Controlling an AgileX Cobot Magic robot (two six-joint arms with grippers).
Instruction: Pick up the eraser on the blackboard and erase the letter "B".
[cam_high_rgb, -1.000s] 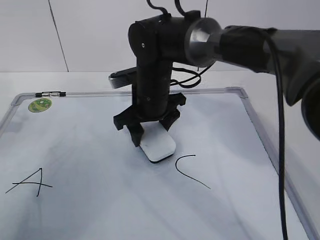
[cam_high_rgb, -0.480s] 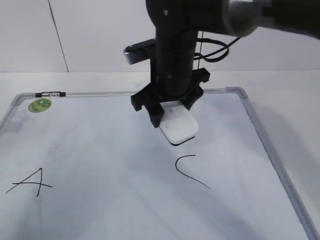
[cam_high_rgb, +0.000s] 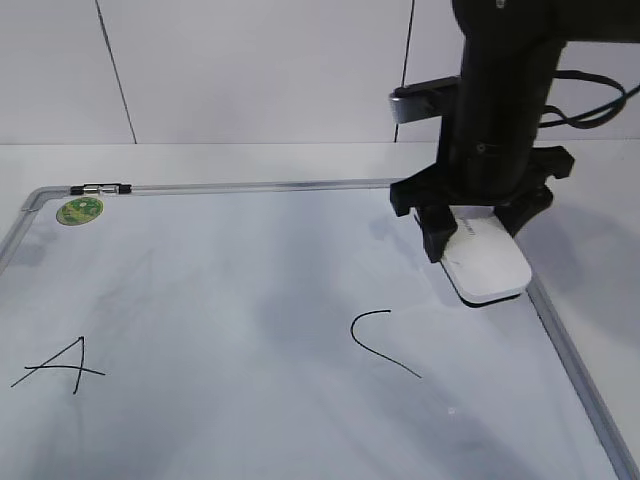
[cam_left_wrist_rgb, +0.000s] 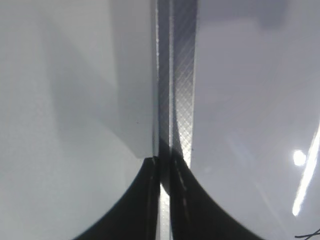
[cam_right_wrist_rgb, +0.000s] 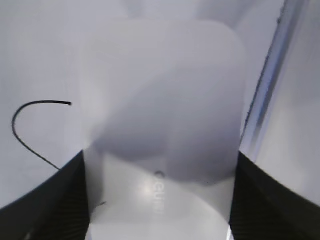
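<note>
My right gripper (cam_high_rgb: 470, 235) is shut on the white eraser (cam_high_rgb: 488, 268) and holds it just above the right part of the blackboard (cam_high_rgb: 250, 290), by the board's right frame. The eraser fills the right wrist view (cam_right_wrist_rgb: 165, 130) between the two dark jaws (cam_right_wrist_rgb: 160, 200). No letter "B" shows on the board; only the slanted "A" (cam_high_rgb: 62, 365) at the left and the curved "C" (cam_high_rgb: 380, 340) (cam_right_wrist_rgb: 35, 125) are drawn there. My left gripper (cam_left_wrist_rgb: 164, 170) is shut and empty over the board's silver frame edge (cam_left_wrist_rgb: 182, 100); it is out of the exterior view.
A round green sticker (cam_high_rgb: 80, 210) sits at the board's far left corner. A small clip (cam_high_rgb: 100, 188) lies on the top frame. The white table (cam_high_rgb: 600, 230) runs beyond the board's right edge. A white wall stands behind.
My right gripper has carried the eraser from the middle of the board, up and to the right, to the board's right edge. The board's middle shows no letter.
</note>
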